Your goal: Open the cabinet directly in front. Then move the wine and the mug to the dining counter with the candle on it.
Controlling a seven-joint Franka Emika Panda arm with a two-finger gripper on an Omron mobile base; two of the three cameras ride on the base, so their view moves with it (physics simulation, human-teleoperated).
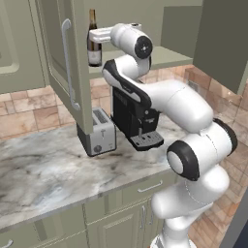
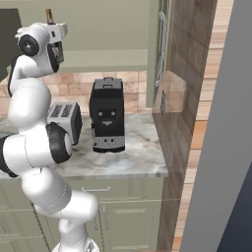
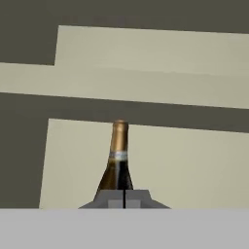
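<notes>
Marble worktop (image 1: pixel 43 169) carries toaster (image 1: pixel 99 131) beside black coffee machine (image 2: pixel 107 114).

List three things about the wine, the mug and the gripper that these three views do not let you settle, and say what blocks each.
- Wine: in the left base view the open cabinet door and the robot's hand cover part of it; the label's print is too small.
- Gripper: the hand view shows its fingertips pressed together before the bottle, but whether they touch the glass cannot be told.
- Mug: the cabinet's inside is partly screened by the arm and doors.
</notes>
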